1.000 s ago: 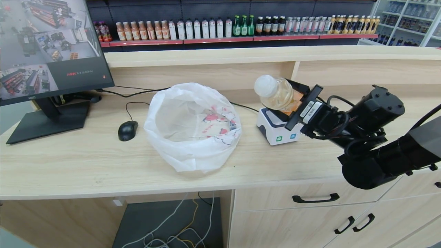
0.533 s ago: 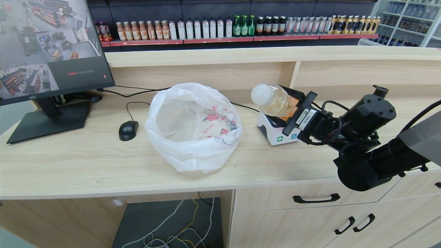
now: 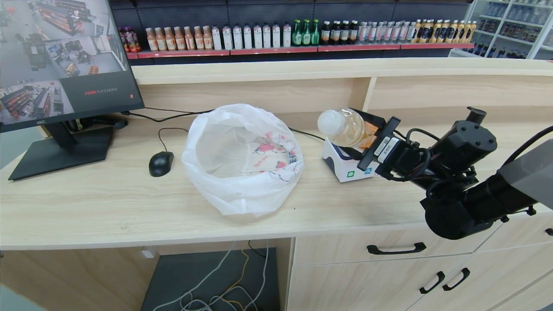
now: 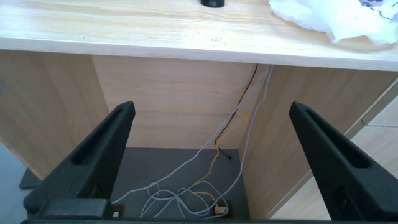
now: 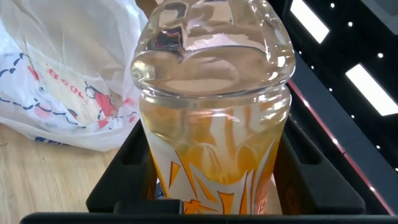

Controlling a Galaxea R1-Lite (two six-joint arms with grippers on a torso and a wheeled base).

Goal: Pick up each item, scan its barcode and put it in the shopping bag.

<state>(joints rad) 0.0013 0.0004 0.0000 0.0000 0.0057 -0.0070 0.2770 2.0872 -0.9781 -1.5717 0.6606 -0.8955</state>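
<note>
Head view showed the right claw (image 3: 362,129) pinching a clear drink bottle (image 3: 345,124) by its orange-labelled lower half. One dark finger sat on each side of the label. The bottle lay tilted nearly on its side, and its white cap (image 3: 330,120) stuck out past the fingertips toward the white shopping bag (image 3: 242,157). It hung just above the white barcode scanner (image 3: 344,167), which stood on the wooden counter (image 3: 108,207) just beside the bag. From the right wrist camera, the bottle's clear shoulder rose out from between the two fingers, with the bag beyond it. The left claw (image 4: 211,155) had its fingers spread wide, holding nothing, in front of the counter and facing the cables (image 4: 205,186) underneath.
</note>
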